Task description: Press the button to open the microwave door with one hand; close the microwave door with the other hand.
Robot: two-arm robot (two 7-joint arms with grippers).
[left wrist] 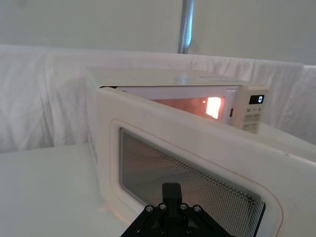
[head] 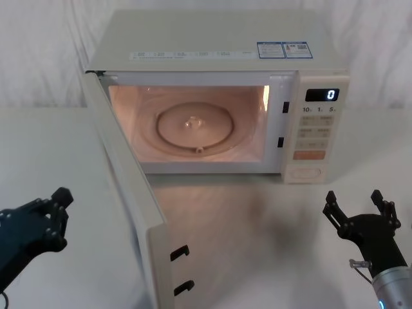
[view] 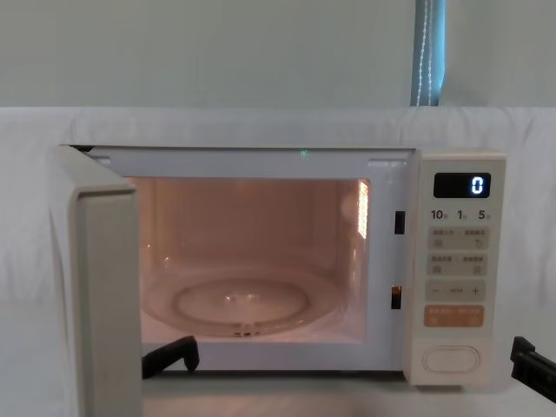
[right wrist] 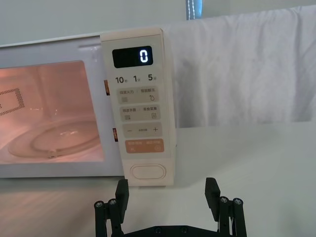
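Now right gripper [head: 360,205] hovers spread before button [head: 305,173]; left gripper [head: 55,209] closed.

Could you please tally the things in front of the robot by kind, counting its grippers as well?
Microwaves: 1, its microwave door swung open and the button at the panel's foot.
Grippers: 2, the left gripper and the right gripper, the left closed, the right open.
Total: 3

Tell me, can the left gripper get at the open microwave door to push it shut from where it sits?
Probably yes. The microwave door stands swung wide open, and the left gripper sits low on its outer side, facing the window, with nothing between them. The right gripper waits before the button.
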